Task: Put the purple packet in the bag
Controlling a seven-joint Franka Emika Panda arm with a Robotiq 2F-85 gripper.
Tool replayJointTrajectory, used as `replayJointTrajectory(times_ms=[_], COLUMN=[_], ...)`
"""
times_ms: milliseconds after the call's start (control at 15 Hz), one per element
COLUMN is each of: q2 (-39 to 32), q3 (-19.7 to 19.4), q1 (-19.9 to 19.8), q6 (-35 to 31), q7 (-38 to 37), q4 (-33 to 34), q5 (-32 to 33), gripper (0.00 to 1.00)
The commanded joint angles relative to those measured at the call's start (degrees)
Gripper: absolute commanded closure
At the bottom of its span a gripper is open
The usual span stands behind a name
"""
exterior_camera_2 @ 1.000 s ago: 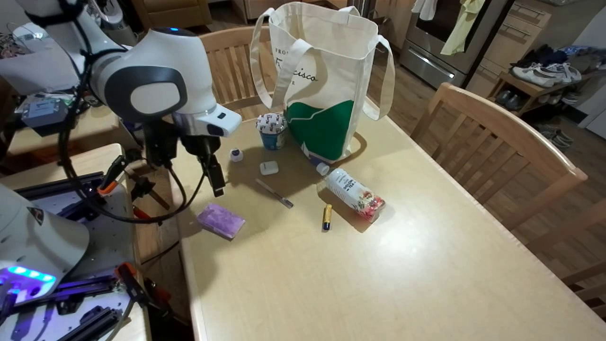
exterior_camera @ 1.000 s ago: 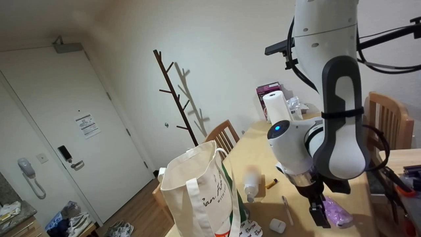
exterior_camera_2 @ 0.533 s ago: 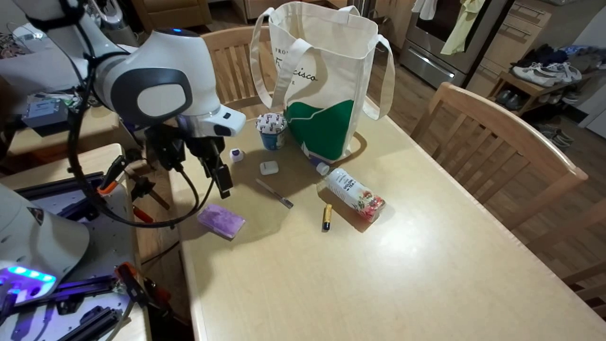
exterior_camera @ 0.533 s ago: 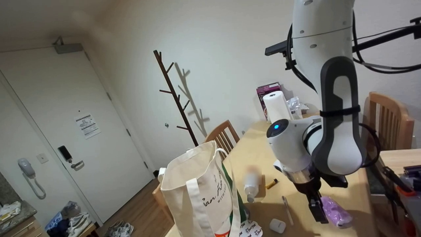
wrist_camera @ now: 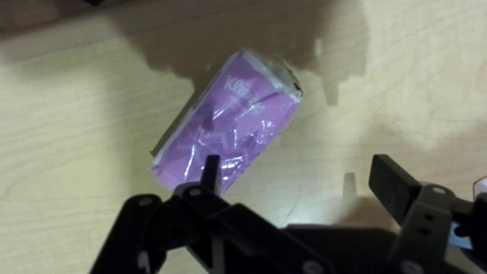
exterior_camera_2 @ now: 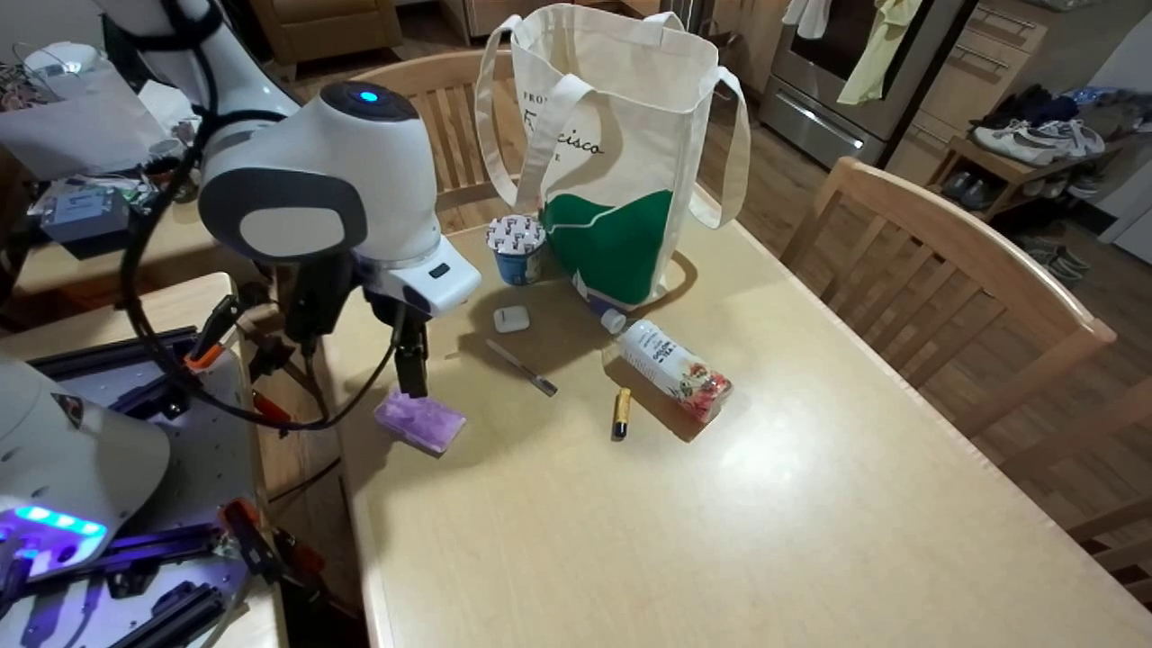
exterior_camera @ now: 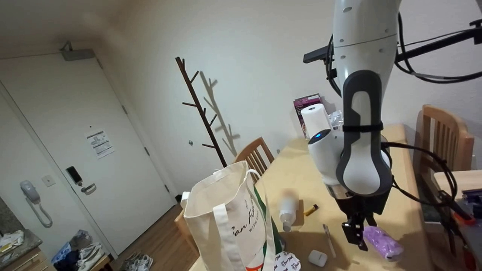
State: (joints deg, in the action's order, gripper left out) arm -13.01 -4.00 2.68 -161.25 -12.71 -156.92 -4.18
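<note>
The purple packet [wrist_camera: 232, 118] lies flat on the table; it also shows in both exterior views [exterior_camera: 383, 242] [exterior_camera_2: 423, 421]. My gripper [wrist_camera: 302, 171] is open and empty above the table, its fingers wide apart. In the wrist view its left finger overlaps the packet's near end and its right finger is over bare table. In the exterior views the gripper [exterior_camera: 359, 235] [exterior_camera_2: 411, 373] is just beside and above the packet; I cannot tell whether it touches. The cream bag [exterior_camera: 211, 229] [exterior_camera_2: 621, 144] stands upright with its mouth open, away from the gripper.
Between packet and bag lie a pen [exterior_camera_2: 522, 367], a white case [exterior_camera_2: 511, 319] and a blue tub [exterior_camera_2: 517, 256]. A bottle [exterior_camera_2: 670, 364] and a yellow marker [exterior_camera_2: 622, 414] lie farther along. Chairs [exterior_camera_2: 954, 297] stand around the table [exterior_camera_2: 720, 540].
My wrist has turned and the gripper has come lower, closer to the packet. The arm now hides the small white item near the tub in an exterior view. Packet and bag have not moved.
</note>
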Motion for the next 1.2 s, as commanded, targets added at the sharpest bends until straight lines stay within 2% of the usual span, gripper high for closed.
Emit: replayJointTrajectory(times_ms=[0, 133, 200, 467, 667, 933, 1067, 1133], q2=[-0.42, -0.97, -1.29, -2.14, -4.73, -9.03, -10.51, -11.13], q3=[0.83, 1.06, -1.84, -0.94, 4.23, 7.37, 9.21, 9.83], q1=[-0.57, -0.61, 1.44, 0.53, -2.88, -2.57, -2.55, -2.34], q6=[-0.32, -0.77, 0.55, -2.11, -3.96, -5.12, -8.26, -10.2], q7=[-0.13, -0.11, -8.0, -14.57, -13.52, -16.48, -15.88, -14.56], q4=[0.11, 0.21, 0.48, -1.6, -2.7, -2.19, -2.13, -2.13], q5=[-0.74, -1.26, -0.87, -6.47, -18.27, -30.96, -38.68, -41.51], gripper=[0.0, 0.0, 0.0, 0.0, 0.0, 0.0, 0.0, 0.25])
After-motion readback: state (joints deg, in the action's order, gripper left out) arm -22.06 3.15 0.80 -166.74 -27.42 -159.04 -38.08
